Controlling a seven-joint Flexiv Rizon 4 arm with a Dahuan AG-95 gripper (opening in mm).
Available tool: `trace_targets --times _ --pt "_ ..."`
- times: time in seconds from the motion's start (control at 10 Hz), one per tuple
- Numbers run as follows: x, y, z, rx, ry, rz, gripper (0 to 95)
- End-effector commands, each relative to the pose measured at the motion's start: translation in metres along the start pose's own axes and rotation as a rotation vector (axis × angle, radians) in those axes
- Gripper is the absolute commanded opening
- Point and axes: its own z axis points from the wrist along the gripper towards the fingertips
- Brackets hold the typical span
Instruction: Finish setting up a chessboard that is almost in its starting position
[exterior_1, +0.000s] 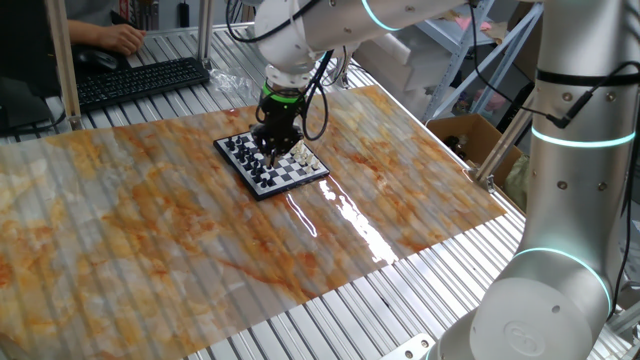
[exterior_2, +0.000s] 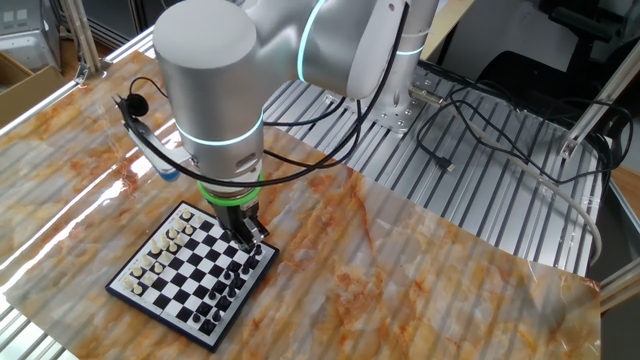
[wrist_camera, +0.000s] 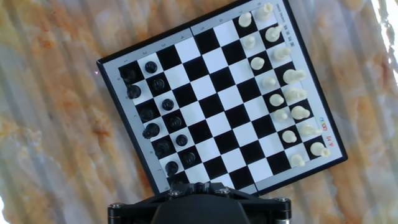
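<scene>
The chessboard (wrist_camera: 214, 93) is small, with black and white checks and a dark rim, and lies on the marbled mat. It also shows in one fixed view (exterior_1: 270, 165) and the other fixed view (exterior_2: 195, 270). In the hand view, black pieces (wrist_camera: 158, 118) fill two files at the left and white pieces (wrist_camera: 286, 93) two files at the right. My gripper (exterior_2: 246, 238) hangs low over the black-piece side near a corner of the board; it also shows in both fixed views (exterior_1: 273, 150). Its fingertips are in view below the hand body (wrist_camera: 199, 205). The board's near black corner is covered.
A black keyboard (exterior_1: 140, 80) and a person's hand (exterior_1: 120, 38) are at the back left. A cardboard box (exterior_1: 470, 140) stands past the mat's right edge. The lower part of my own arm (exterior_1: 570, 200) stands at the right. Cables (exterior_2: 480, 130) lie on the slatted table.
</scene>
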Motion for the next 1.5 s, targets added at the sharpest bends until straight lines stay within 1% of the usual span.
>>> trace_targets --times 0.1,0.5,1.2,1.5 --pt "-0.001 0.0 0.001 -0.004 -0.005 -0.015 0.0" --pt "0.001 0.0 0.005 -0.006 -0.015 -0.02 0.0" --pt "0.0 0.001 0.017 -0.013 -0.034 -0.022 0.0" --pt "-0.001 0.001 0.02 -0.017 -0.036 -0.02 0.0"
